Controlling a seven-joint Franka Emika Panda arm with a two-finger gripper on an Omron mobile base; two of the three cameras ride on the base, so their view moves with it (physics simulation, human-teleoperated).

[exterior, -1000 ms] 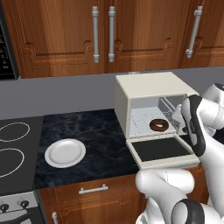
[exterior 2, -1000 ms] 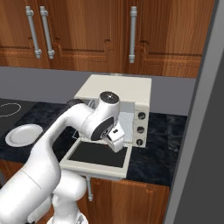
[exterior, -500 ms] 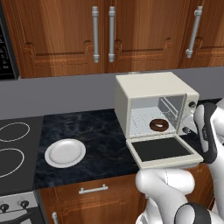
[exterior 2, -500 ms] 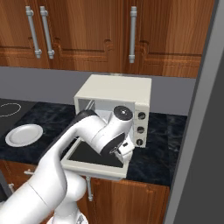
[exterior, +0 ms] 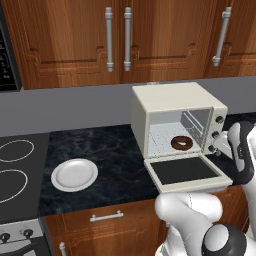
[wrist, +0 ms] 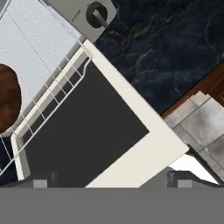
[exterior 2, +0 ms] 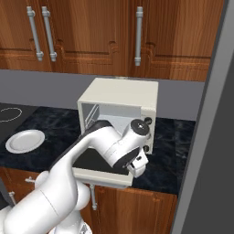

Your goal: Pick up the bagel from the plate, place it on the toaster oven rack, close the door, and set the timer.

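Fingertips [wrist: 40, 183] show as two small dark stubs at the bottom edge of the hand view, set far apart with nothing between them; the gripper [wrist: 109, 183] stands wide open and holds nothing. Just above them in that view lies the door [wrist: 83, 144], swung down flat, its dark glass filling the middle of the frame and its cream frame running along the lower right. Past the door's hinge edge, at the upper left, is the toaster oven rack [wrist: 30, 39], a pale wire grid, and on it at the left edge sits one bagel [wrist: 8, 98], brown and cut off by the frame. One dark knob [wrist: 97, 15] shows at the top.

In the left base view the bagel [exterior: 182, 143] rests on the rack [exterior: 165, 142] inside the cream toaster oven [exterior: 175, 107], right of centre, with the door [exterior: 186, 171] open below it. One white plate [exterior: 74, 174] lies at the lower left on the dark counter [exterior: 115, 155], well apart from the oven. Two white burner rings [exterior: 15, 150] mark the stove at the far left. Three bar handles [exterior: 109, 39] hang on the wooden cupboards along the top.
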